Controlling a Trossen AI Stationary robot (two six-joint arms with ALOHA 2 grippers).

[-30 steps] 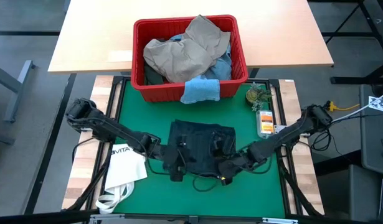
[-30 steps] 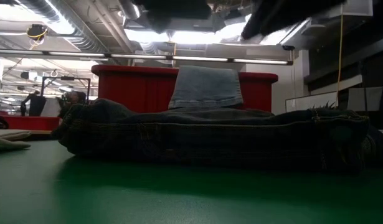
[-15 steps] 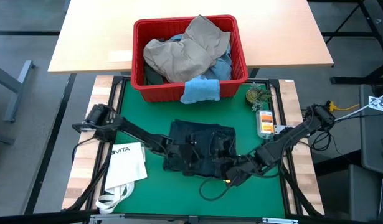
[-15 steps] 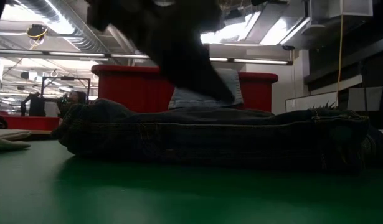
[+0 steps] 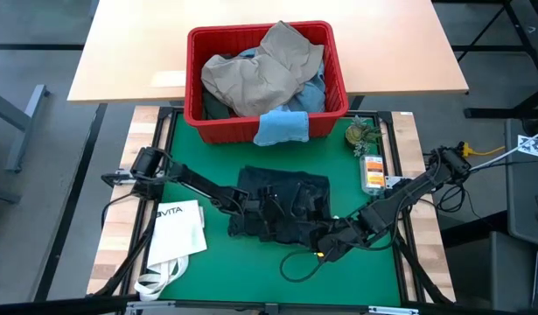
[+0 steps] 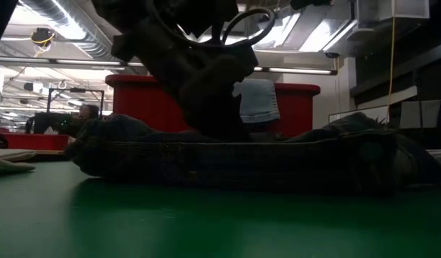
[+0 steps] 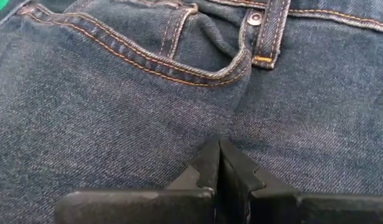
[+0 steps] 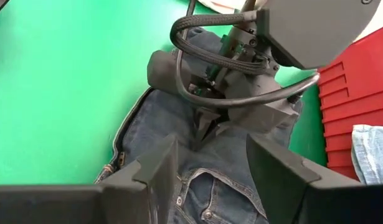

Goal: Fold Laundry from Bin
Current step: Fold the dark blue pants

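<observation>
Two arms met over the green mat [image 5: 190, 271]. Dark navy jeans [image 5: 282, 210] lay folded at its centre. Left gripper [image 7: 219, 155] pressed on the denim, fingers together, gripping nothing. Right gripper [image 8: 207, 162] hovered at the jeans' 5 o'clock edge — jaws spread, empty. Red bin [image 5: 264, 131] at 12 o'clock, heaped with laundry [image 5: 260, 74]. White tote bag [image 5: 177, 232] at 8 o'clock — ceiling lights [image 6: 62, 29] overhead.

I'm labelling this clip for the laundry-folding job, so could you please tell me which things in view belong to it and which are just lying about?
Part of the job:
- dark navy jeans on the green mat
- red bin
- khaki trousers in the bin
- light blue cloth over its rim

Lying about:
- white VITA tote bag
- orange packet
- small green item
</observation>
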